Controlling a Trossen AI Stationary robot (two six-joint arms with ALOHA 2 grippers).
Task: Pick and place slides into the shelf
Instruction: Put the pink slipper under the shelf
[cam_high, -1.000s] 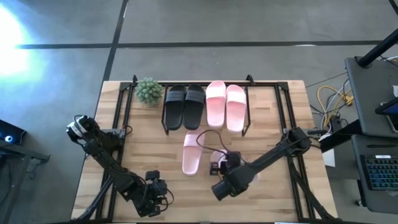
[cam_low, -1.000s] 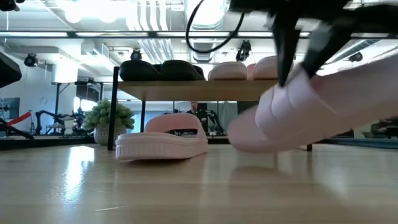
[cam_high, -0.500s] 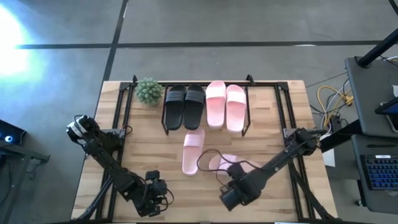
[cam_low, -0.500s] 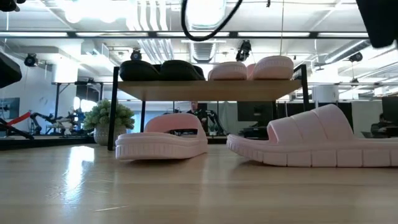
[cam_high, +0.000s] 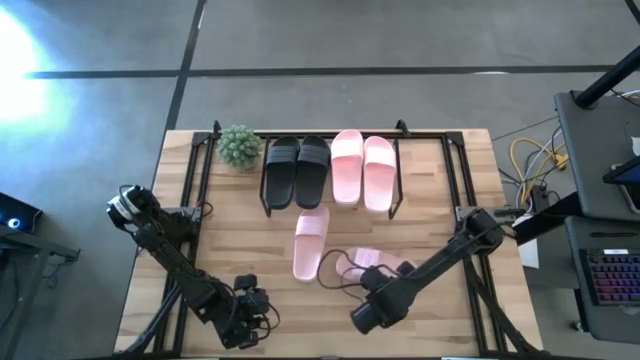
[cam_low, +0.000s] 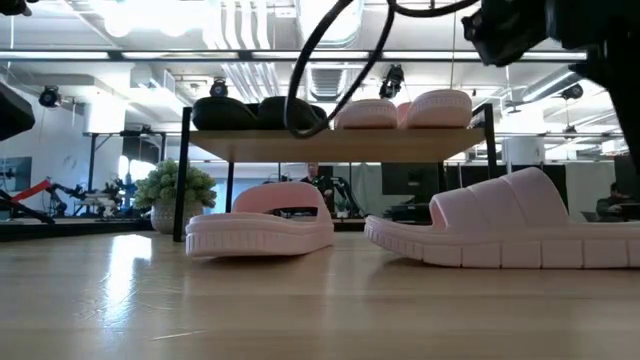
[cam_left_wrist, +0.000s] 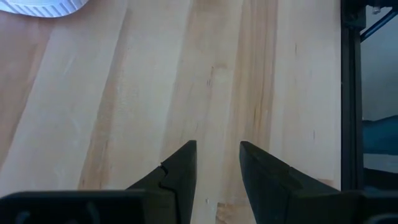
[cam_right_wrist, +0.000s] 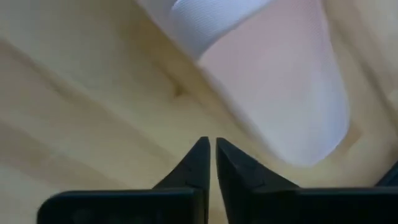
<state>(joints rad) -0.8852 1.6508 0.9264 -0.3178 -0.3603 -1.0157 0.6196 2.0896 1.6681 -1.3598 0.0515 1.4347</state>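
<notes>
Two black slides and two pale pink slides lie on top of the shelf. A third pink slide rests sole-down on the table in front of it. A fourth pink slide lies sole-down to its right. My right gripper hovers shut just on the near side of that slide, above the table and touching nothing. My left gripper waits open near the table's near edge.
A small potted plant stands left of the shelf. Black frame rails run along the table's left and right sides. Loose cable from the right arm loops over the table between the two pink slides.
A second ago my right gripper held the fourth pink slide tilted above the table. It has let go, and the slide now lies flat on its sole. The gripper has drawn back toward the near edge.
</notes>
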